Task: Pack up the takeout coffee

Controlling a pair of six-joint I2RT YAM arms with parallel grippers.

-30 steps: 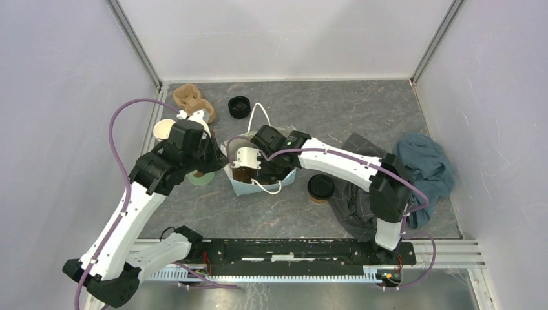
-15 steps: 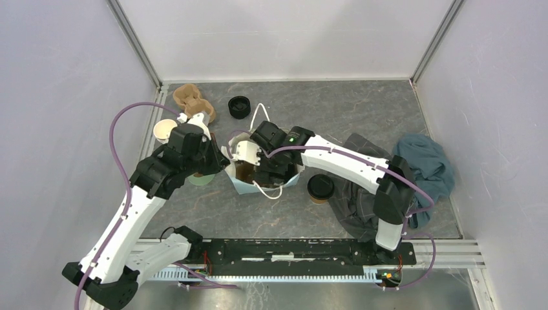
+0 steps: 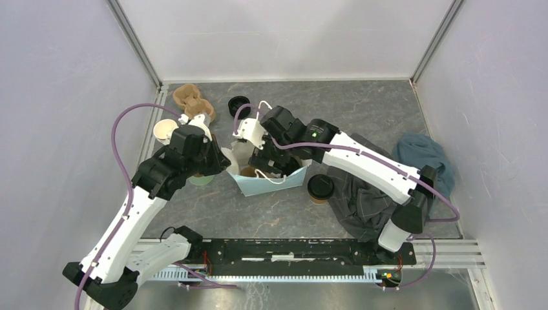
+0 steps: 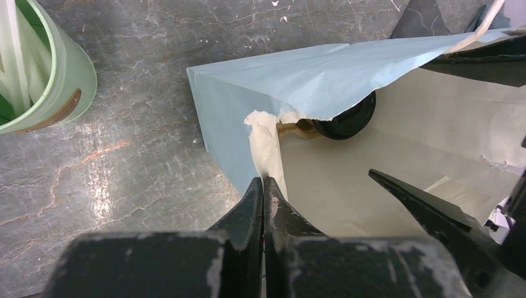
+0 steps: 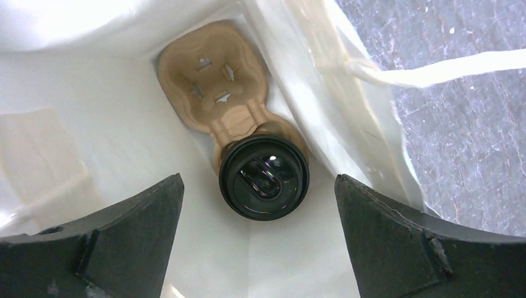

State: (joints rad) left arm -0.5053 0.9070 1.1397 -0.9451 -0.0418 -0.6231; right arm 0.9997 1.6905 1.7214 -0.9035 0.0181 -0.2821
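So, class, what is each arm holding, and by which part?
Left gripper: jaws shut on the torn rim of the paper bag. Right gripper: nothing, jaws open above the lidded cup.

Light-blue paper bag (image 3: 271, 183) lies open on the grey mottled table (image 3: 362, 110), its rim pinched in the left gripper (image 4: 263, 186). Inside, directly beneath the spread right gripper (image 5: 257, 181), a brown paper cup with round black lid (image 5: 263, 177) sits in a brown moulded-pulp carrier (image 5: 211, 68). A second lidded brown paper cup (image 3: 320, 186) stands outside the bag, to that gripper's right; a green cup of white sticks (image 4: 43, 74) stands left of the left gripper.
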